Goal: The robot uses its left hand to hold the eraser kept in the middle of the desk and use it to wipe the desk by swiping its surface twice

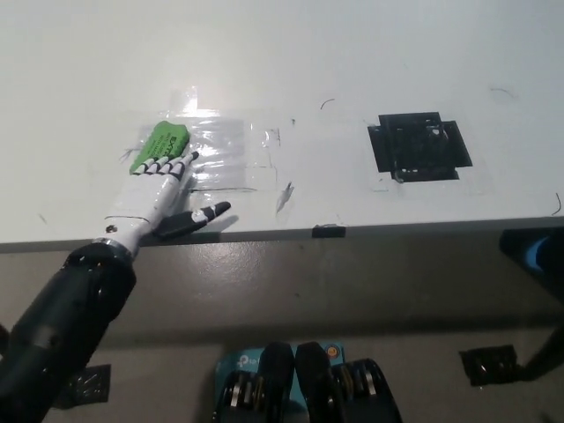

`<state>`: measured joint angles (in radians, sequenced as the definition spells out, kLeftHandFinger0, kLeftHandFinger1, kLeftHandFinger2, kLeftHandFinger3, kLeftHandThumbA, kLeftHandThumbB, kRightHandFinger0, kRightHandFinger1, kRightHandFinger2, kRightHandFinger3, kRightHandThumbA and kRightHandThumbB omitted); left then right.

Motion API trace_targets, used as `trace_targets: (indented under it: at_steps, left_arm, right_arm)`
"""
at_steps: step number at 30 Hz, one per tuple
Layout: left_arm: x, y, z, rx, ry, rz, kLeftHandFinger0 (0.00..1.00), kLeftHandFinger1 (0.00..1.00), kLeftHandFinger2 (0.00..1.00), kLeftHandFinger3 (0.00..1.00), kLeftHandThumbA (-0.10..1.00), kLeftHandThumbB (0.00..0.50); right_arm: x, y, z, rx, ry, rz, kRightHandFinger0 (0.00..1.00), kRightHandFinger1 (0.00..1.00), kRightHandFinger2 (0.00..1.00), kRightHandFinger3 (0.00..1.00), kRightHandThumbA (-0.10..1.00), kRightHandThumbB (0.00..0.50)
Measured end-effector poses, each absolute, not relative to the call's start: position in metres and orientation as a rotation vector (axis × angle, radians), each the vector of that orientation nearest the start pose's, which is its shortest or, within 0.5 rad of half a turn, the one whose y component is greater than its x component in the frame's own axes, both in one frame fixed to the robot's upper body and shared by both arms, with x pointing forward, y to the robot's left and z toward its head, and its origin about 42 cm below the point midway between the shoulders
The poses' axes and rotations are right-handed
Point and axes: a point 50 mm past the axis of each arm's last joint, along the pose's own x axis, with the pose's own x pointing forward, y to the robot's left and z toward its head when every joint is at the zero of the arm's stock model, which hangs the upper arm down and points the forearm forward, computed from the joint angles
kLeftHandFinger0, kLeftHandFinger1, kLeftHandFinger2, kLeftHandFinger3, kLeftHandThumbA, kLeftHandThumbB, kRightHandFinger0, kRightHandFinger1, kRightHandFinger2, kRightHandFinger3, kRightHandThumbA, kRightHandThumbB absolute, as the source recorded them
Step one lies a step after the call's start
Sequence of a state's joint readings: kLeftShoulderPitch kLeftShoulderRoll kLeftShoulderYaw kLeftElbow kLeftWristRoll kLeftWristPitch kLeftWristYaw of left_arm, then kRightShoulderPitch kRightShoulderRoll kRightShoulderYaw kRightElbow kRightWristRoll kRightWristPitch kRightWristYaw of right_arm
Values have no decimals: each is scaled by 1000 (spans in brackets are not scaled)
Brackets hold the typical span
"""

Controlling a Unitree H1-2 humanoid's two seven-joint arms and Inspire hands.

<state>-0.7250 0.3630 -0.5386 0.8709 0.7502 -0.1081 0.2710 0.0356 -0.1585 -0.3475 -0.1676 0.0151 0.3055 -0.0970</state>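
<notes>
- Across the upper frame, a white desk (352, 70) is spreading, edge at six o'clock.
- At three o'clock, a black tape patch (419, 146) is sitting.
- At nine o'clock, the left hand (160, 196) is lying flat, fingers extended, pressing fingertips on the eraser without gripping it.
- Just at its twelve o'clock, the green eraser (157, 144) is resting on clear tape (231, 154).

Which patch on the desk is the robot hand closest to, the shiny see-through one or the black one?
The shiny clear tape patch. The white left robot hand lies right at its edge, fingertips on the green eraser. The black tape square sits far off to the right.
</notes>
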Motion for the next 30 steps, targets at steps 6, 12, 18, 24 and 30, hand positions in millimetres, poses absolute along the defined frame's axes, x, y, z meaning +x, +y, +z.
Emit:
trace_targets:
  at_steps: [6, 12, 18, 24, 30]
  left_arm:
    - [490, 245, 140, 1499, -171, -205, 1000, 1000, 1000, 1000, 1000, 500]
    - [494, 225, 143, 1523, -170, -190, 1000, 1000, 1000, 1000, 1000, 500]
    - [499, 193, 145, 1497, -170, -190, 1000, 1000, 1000, 1000, 1000, 500]
    - [501, 139, 148, 1426, -194, -233, 1000, 1000, 1000, 1000, 1000, 500]
    - [494, 97, 149, 1348, -229, -279, 1000, 1000, 1000, 1000, 1000, 500]
  right_arm:
    - [252, -360, 130, -130, 138, -457, 880, 855, 787, 796, 1000, 81]
    - [253, -359, 130, -129, 139, -453, 858, 831, 767, 805, 1000, 129]
    - [258, -356, 132, -128, 130, -441, 869, 843, 770, 796, 1000, 116]
    - [264, -352, 136, -133, 116, -429, 841, 823, 743, 756, 1000, 170]
    - [266, -349, 134, -142, 124, -419, 846, 841, 779, 812, 1000, 145]
